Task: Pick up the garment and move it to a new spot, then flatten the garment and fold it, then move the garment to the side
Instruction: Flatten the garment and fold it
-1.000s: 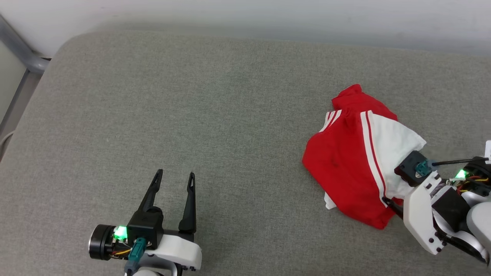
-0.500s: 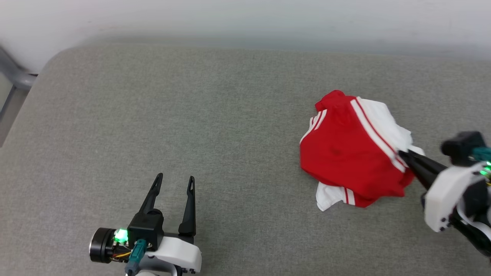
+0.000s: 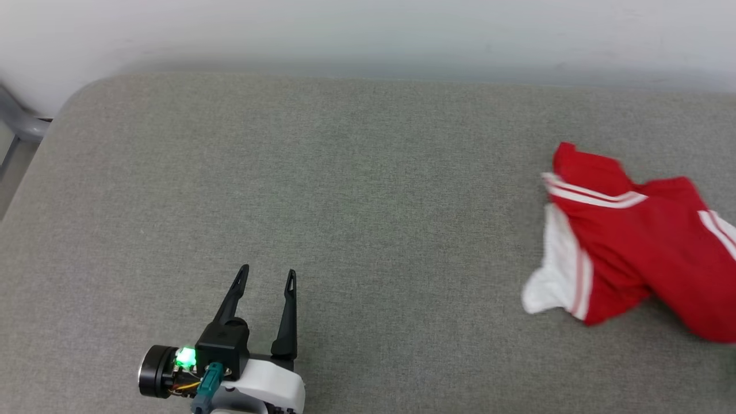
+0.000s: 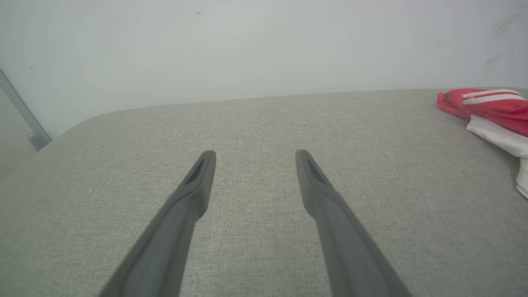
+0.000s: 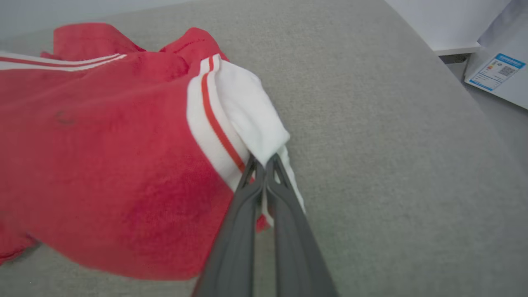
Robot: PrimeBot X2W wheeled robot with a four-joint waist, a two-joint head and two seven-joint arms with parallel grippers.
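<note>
Jaws of the right gripper [image 5: 264,161] are pressed together, pinching the hem of the white sleeve [image 5: 247,111] of the garment [image 5: 103,165]. Jaws of the left gripper [image 3: 268,270] are spread wide and hold nothing. The garment is a red jersey with red-and-white striped trim. It lies bunched at the far right of the grey upholstered surface [image 3: 345,190], running off the right edge of the head view. Its printed face cannot be seen.

A sleeve edge is a thin, accessible fold, so the long fingers [image 5: 243,231] can close fully on it. From this single corner the rest of the cloth trails leftward in the right wrist view, with much of it resting on the surface. This suits the first step, judged to be in hand: picking up the garment and carrying it to a new spot. Flattening and folding are not yet begun.

The left gripper hovers low over bare upholstery, well apart from the garment. It is probably kept spread so it can take a second corner once the cloth is set down. A one-point pinch risks the fabric slipping out or dragging into tighter creases. Beyond the surface's rounded far edge stand a pale wall [image 3: 368,34] and a grey frame [image 3: 20,123].
</note>
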